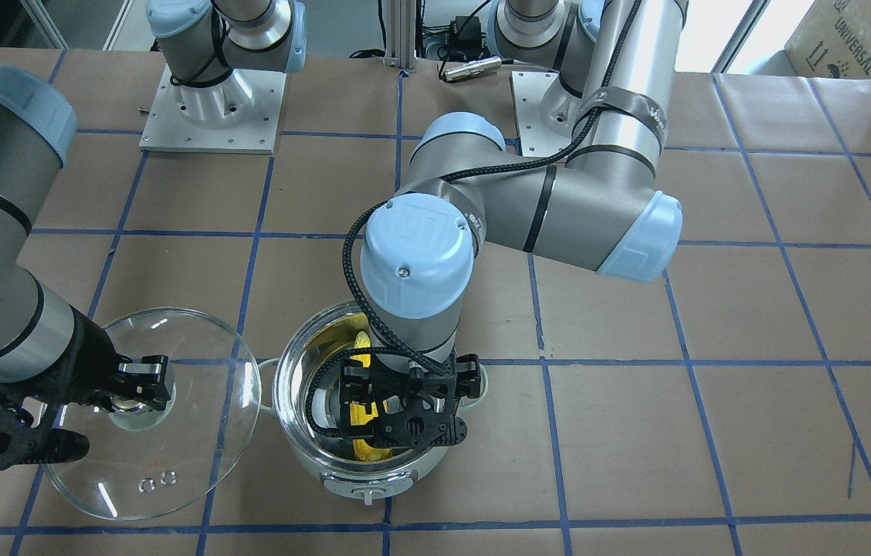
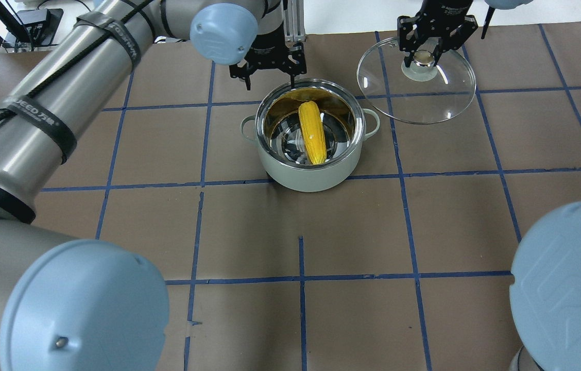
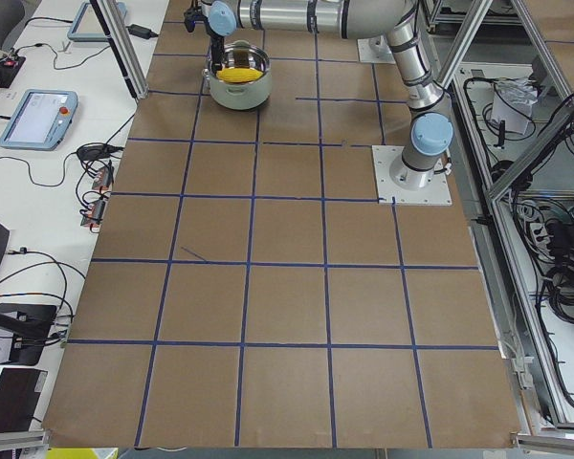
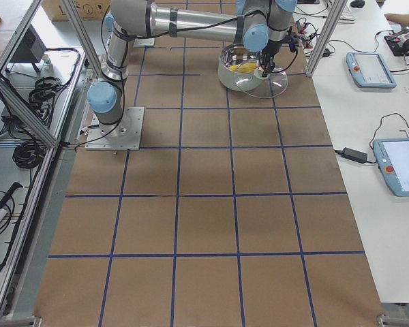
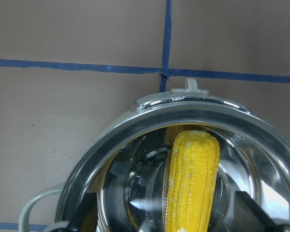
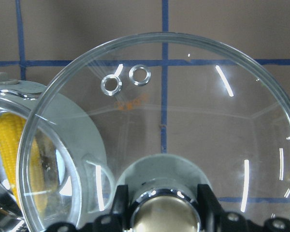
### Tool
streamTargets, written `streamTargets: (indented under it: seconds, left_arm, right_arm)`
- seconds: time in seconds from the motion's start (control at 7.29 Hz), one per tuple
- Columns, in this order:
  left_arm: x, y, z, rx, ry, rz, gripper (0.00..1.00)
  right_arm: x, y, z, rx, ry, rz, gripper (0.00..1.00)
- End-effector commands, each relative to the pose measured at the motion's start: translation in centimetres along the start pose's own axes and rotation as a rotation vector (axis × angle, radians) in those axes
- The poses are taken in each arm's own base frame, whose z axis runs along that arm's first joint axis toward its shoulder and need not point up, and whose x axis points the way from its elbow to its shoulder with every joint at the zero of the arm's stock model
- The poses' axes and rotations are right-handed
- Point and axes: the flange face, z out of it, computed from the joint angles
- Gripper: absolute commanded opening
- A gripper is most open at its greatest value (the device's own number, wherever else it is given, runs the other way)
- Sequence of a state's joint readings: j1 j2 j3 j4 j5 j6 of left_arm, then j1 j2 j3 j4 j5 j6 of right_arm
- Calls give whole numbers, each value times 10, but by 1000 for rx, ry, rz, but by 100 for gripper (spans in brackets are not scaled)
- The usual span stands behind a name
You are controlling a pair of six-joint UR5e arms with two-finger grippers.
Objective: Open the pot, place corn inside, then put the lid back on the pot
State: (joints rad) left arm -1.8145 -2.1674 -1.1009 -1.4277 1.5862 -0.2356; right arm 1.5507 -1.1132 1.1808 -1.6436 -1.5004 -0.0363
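We see the corn (image 2: 312,132) lying inside the open pot (image 2: 311,179), stretched across the shiny steel bottom. The left claw (image 2: 271,84) hangs above the pot, fingers spread wide with nothing between them. The right claw (image 2: 424,55) is clamped on the pale knob of the lid (image 2: 419,100). The lid is off the pot, just beside the handle on the robot's right, over the brown surface (image 2: 249,226). The glass rim hangs clear of that surface.
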Motion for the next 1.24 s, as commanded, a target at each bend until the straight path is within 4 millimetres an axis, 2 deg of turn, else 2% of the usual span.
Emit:
streamTargets:
  seconds: [0.0,0.14,0.27,0.41,0.55,0.69,0.82,0.96,1.1]
  left_arm:
    - [-83,7,-49,-61,-5,55,100]
    - [-105,20,-67,-69,-9,92,100]
    - [-127,41,-75,-77,-6,76,100]
    - [-144,67,-79,-76,-4,59,100]
    - [-153,91,-88,-75,-5,59,100]
    - [-169,109,-96,-69,-4,41,100]
    - [-185,118,-97,-72,-1,15,100]
    - [-185,129,-97,-75,-2,14,100]
    - [-186,133,-97,-77,3,7,100]
  right_arm:
    - [-67,15,-6,18,-2,11,27]
    - [-101,25,-4,21,-3,37,26]
    - [-129,35,-1,25,-4,45,26]
    - [-150,39,3,52,-9,78,25]
    - [-170,42,14,59,8,95,25]
    - [-176,37,27,64,17,159,25]
    - [-188,39,41,62,50,204,25]
    - [-204,42,53,69,72,185,24]
    - [-207,39,56,88,64,212,24]
